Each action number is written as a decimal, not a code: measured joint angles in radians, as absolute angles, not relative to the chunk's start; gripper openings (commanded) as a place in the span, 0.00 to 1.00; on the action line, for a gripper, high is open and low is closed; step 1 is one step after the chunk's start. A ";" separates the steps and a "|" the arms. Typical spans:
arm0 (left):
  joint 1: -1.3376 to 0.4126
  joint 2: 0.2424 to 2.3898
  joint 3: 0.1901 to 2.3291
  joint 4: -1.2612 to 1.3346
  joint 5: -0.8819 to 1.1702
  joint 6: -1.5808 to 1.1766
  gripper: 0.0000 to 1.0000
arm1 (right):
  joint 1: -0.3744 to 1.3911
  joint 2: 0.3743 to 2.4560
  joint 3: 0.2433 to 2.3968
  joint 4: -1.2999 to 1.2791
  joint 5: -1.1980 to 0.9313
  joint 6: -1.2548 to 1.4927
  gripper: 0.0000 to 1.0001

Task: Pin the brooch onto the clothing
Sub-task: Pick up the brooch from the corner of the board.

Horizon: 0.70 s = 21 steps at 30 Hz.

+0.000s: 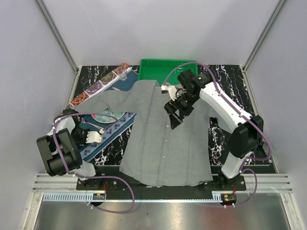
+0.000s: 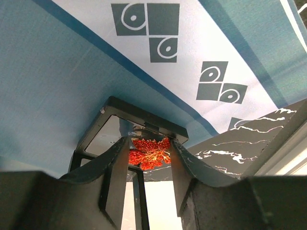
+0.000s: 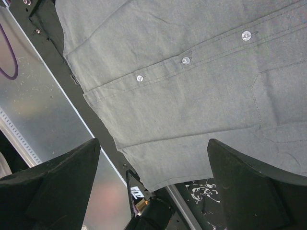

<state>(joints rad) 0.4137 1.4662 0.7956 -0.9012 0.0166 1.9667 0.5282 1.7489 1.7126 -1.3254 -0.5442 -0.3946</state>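
- Hovering at the near left, the left gripper (image 1: 94, 136) hangs over the blue patterned placemat (image 1: 115, 127).
- Its wrist view shows the jaws drawn partway in. The fingers (image 2: 117, 163) are closing in on either side of the brooch (image 2: 149, 154), a glinting red-orange ornament between the tips, close to a black frame (image 2: 144, 117).
- Just beyond it, a round patterned plate (image 1: 109, 116) lies on the placemat beside a shirt sleeve.
- The clothing (image 1: 163, 143), a grey button-up shirt, lies spread across the middle of the black marbled table (image 1: 218, 136), with its hem near the arm bases and its collar on the far side.
- The right gripper (image 1: 175, 117) hovers above the shirt's chest with its jaws spread wide and nothing between them. Its wrist view looks down on the row of buttons (image 3: 186, 60).
- Farthest back, a green tray (image 1: 165, 72) meets the collar, with a long patterned strip (image 1: 98, 87) at the far left.
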 measured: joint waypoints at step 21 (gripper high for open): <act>0.376 1.348 0.799 -0.951 0.075 1.968 0.32 | 0.528 1.792 1.747 -1.331 -0.589 -0.393 1.00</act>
<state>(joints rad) 0.3759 1.3476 0.7990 -0.9512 0.0746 1.9678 0.5278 1.7916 1.7470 -1.3308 -0.5888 -0.3931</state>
